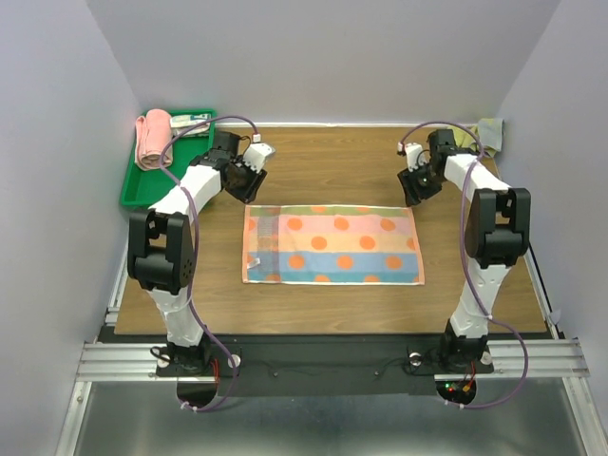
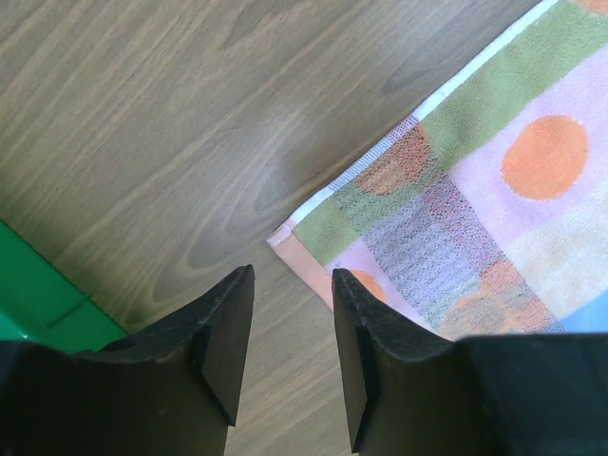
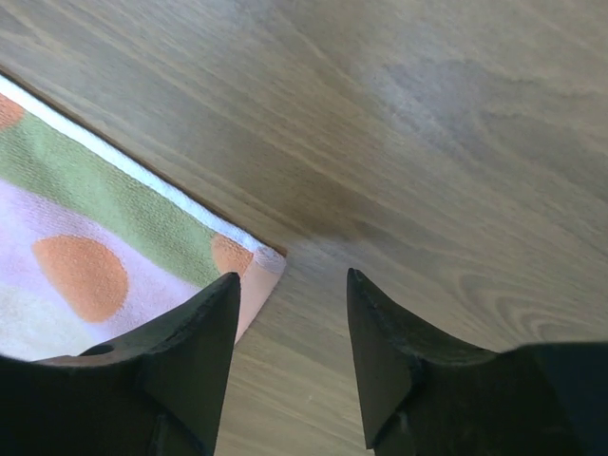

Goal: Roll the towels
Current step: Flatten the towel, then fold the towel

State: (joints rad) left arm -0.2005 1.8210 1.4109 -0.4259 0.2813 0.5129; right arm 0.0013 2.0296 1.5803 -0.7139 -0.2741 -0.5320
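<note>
A striped towel with orange dots point(image 1: 332, 245) lies flat in the middle of the wooden table. My left gripper point(image 1: 249, 182) hovers open just above its far left corner point(image 2: 313, 228), jaws apart and empty point(image 2: 293, 275). My right gripper point(image 1: 415, 186) hovers open over the far right corner point(image 3: 256, 261), jaws apart and empty point(image 3: 293, 280). A rolled pink towel point(image 1: 154, 139) lies in the green tray point(image 1: 142, 185) at the far left.
A greenish cloth point(image 1: 486, 131) lies at the table's far right corner. White walls close in the left, right and back sides. A corner of the green tray shows in the left wrist view point(image 2: 38, 304).
</note>
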